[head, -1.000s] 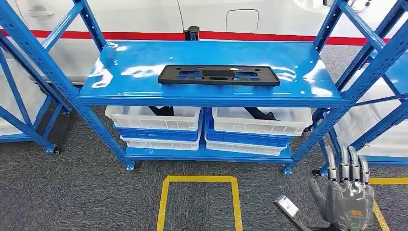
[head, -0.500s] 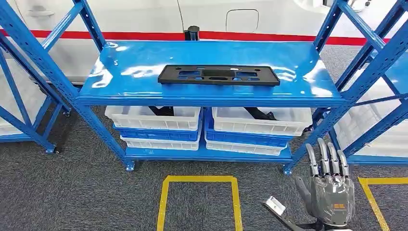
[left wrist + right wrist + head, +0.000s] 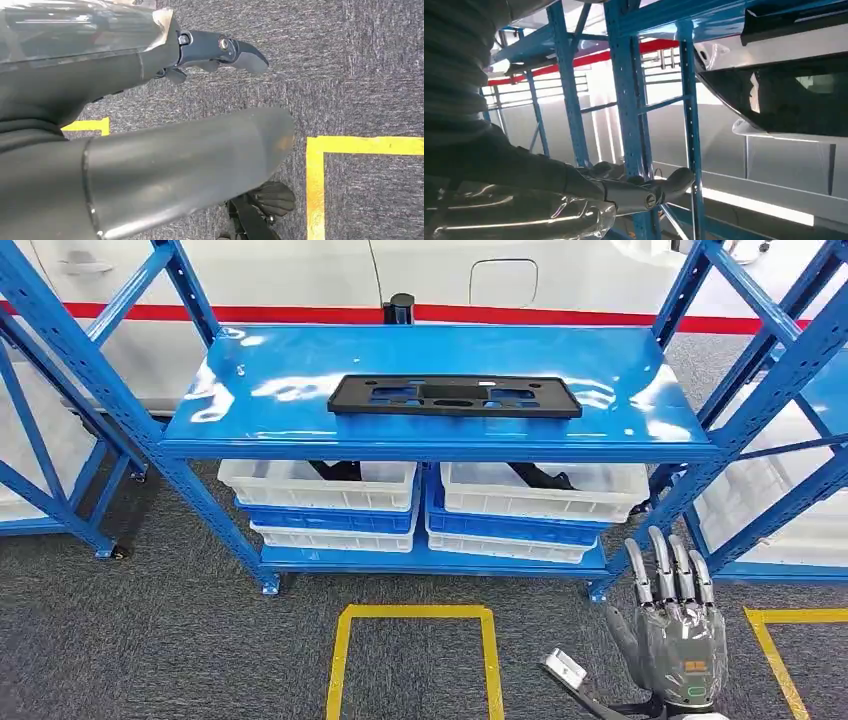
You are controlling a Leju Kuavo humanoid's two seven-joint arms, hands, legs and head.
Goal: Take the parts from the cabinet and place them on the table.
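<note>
A flat black plastic part (image 3: 455, 396) with several cut-outs lies on the top shelf of the blue cabinet (image 3: 250, 370). My right hand (image 3: 671, 630) is raised low at the right, in front of the cabinet's right post, fingers straight and apart, holding nothing. In the right wrist view that hand (image 3: 574, 200) points toward a blue upright (image 3: 629, 100), with the part's edge (image 3: 794, 20) seen from below. My left hand (image 3: 150, 145) hangs over grey carpet, its fingers extended and nothing in it.
White bins (image 3: 320, 485) (image 3: 545, 490) on blue bins fill the lower shelf, dark parts inside. More blue racks stand at the left (image 3: 40, 440) and right (image 3: 790, 390). Yellow floor tape (image 3: 415, 615) marks a square on the carpet. A white car with a red stripe (image 3: 300, 312) lies behind.
My right hand has moved left and slightly up toward the cabinet's right post, staying open. The black part and the bins have not moved.
</note>
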